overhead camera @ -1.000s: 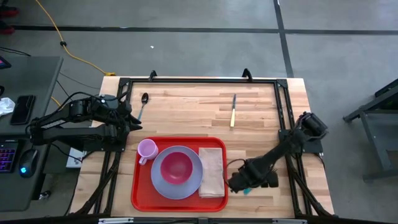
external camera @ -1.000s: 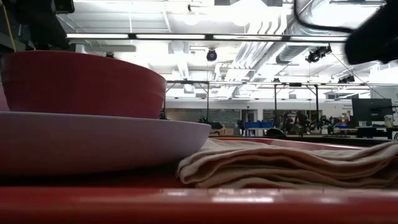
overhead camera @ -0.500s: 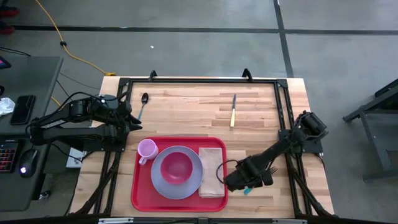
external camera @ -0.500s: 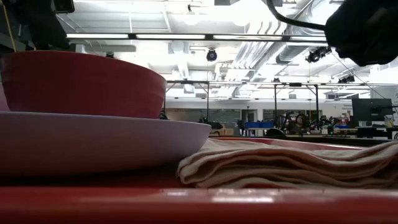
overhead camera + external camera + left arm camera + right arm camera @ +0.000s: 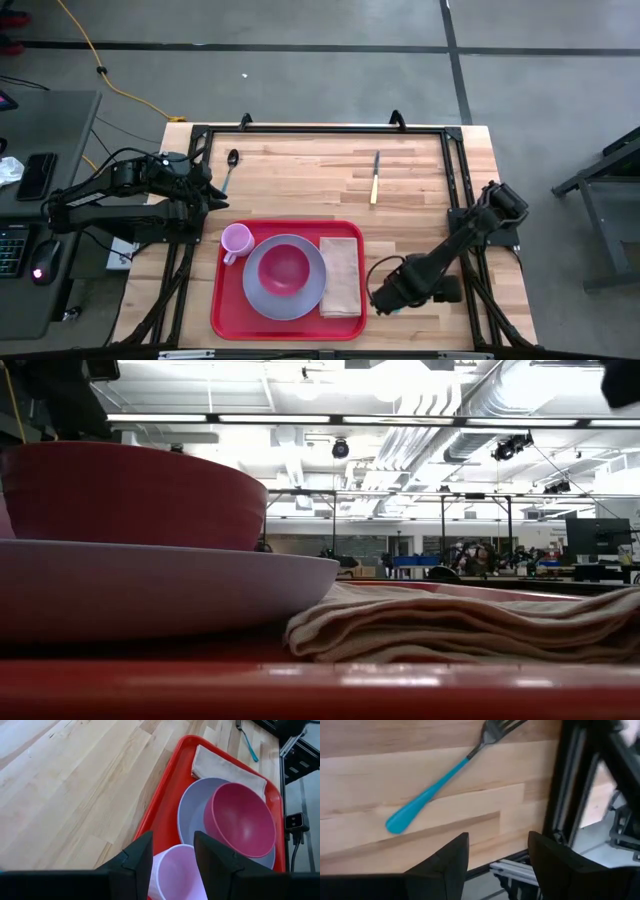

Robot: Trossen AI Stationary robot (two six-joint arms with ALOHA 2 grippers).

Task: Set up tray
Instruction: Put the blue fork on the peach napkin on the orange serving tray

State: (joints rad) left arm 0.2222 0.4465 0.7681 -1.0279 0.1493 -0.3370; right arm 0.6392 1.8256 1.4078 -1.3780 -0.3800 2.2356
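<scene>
Red tray (image 5: 288, 326) flat on the wooden counter (image 5: 300, 185), at its near edge. On the tray: pink cup (image 5: 236, 240), lavender plate (image 5: 262, 298) carrying a magenta bowl (image 5: 284, 268), folded beige napkin (image 5: 341, 277) just beside the plate. In the low view only the bowl's side, the plate's rim and the napkin's folds visible; cup cut off at the edge.

Right end effector (image 5: 384, 298) just off the tray's right rim, fingers (image 5: 449, 860) apart and empty, above a teal-handled fork (image 5: 432, 790) on the counter. Fork's tines cut off in the right wrist view; from above, fork mostly hidden under the arm.

Left end effector (image 5: 213, 198) beyond the tray's far left corner, fingers (image 5: 138, 857) parted, holding nothing, cup partly hidden behind them.

Beyond the tray: dark spoon (image 5: 230, 170) and yellow-handled knife (image 5: 375, 178).
</scene>
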